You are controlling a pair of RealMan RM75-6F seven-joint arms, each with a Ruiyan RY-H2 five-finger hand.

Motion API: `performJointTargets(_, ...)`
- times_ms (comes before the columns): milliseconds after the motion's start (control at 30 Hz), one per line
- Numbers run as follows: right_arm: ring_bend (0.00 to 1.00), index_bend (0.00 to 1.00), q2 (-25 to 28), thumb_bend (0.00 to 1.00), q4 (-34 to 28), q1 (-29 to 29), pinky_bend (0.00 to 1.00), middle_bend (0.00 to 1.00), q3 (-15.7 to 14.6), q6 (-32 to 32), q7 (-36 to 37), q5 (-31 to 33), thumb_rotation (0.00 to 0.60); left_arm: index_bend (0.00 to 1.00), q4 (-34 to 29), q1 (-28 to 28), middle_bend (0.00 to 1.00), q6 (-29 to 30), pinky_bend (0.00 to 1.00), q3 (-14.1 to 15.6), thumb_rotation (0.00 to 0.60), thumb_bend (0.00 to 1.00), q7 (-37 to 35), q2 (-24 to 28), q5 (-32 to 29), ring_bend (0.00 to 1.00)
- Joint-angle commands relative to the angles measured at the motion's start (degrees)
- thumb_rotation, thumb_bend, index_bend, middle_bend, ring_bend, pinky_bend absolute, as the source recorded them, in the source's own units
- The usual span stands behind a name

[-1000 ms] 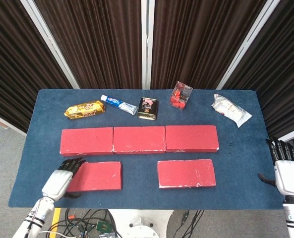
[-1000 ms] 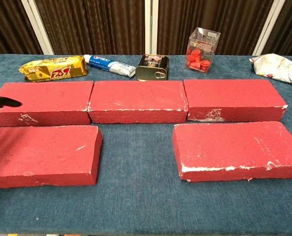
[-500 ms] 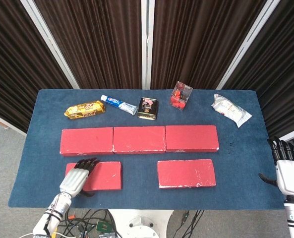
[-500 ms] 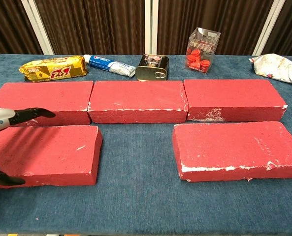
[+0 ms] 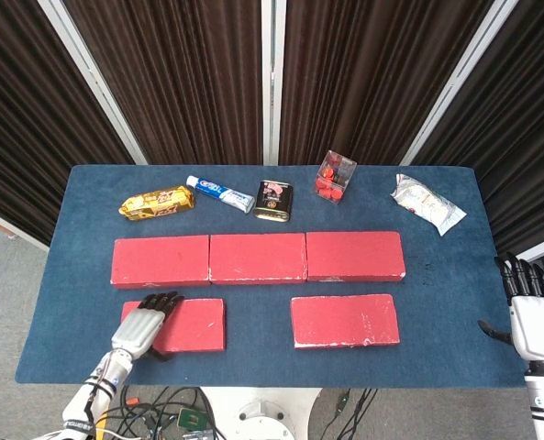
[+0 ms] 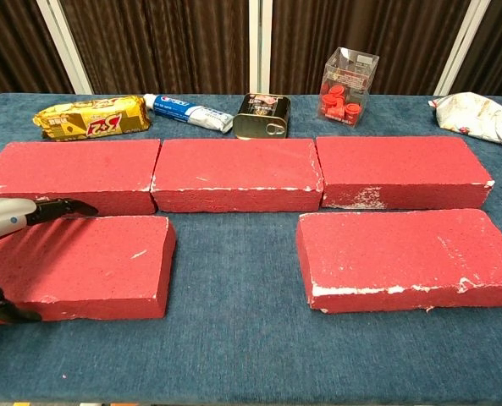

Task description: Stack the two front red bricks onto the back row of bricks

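Two red bricks lie in front: the left one (image 5: 184, 324) (image 6: 85, 266) and the right one (image 5: 345, 320) (image 6: 407, 258). Behind them runs a back row of three red bricks (image 5: 258, 258) (image 6: 238, 173), laid end to end. My left hand (image 5: 143, 323) (image 6: 5, 224) spans the left end of the front left brick. Its fingers (image 6: 60, 207) reach over the brick's back edge and its thumb sits by the front face. Whether it grips cannot be told, and the brick lies flat. My right hand (image 5: 533, 321) hangs beyond the table's right edge, fingers straight, holding nothing.
Along the back of the blue table (image 5: 437, 302) lie a yellow snack packet (image 5: 157, 202), a toothpaste tube (image 5: 220, 193), a tin can (image 5: 273, 200), a clear box of red caps (image 5: 334, 176) and a white pouch (image 5: 427, 203). A strip of cloth separates the brick rows.
My left hand has moved rightward onto the front left brick's left end and settled lower over it. The bricks and my right hand have not moved.
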Motion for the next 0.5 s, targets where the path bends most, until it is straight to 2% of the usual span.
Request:
performJointTargets(33, 0.00, 0.00, -0.08, 0.00, 0.06, 0.02, 0.00, 0.00, 0.03, 0.01, -0.01, 0.02, 0.600, 0.00, 0.41, -0.55, 0.00, -0.48, 0.00, -0.01, 0.600, 0.00, -0.58, 0.04, -0.63, 0.00)
performJointTargets(300, 0.00, 0.00, -0.35, 0.00, 0.21, -0.05, 0.00, 0.00, 0.09, 0.20, -0.11, 0.10, 0.600, 0.00, 0.36, -1.83, 0.01, -1.76, 0.00, 0.49, 0.600, 0.00, -2.37, 0.70, -0.54, 0.00)
performJointTargets(500, 0.00, 0.00, -0.43, 0.00, 0.28, -0.11, 0.00, 0.00, 0.20, 0.25, -0.11, 0.36, 0.600, 0.00, -0.45, -2.66, 0.08, -2.30, 0.00, 0.58, 0.600, 0.00, -3.23, 1.26, -1.70, 0.00)
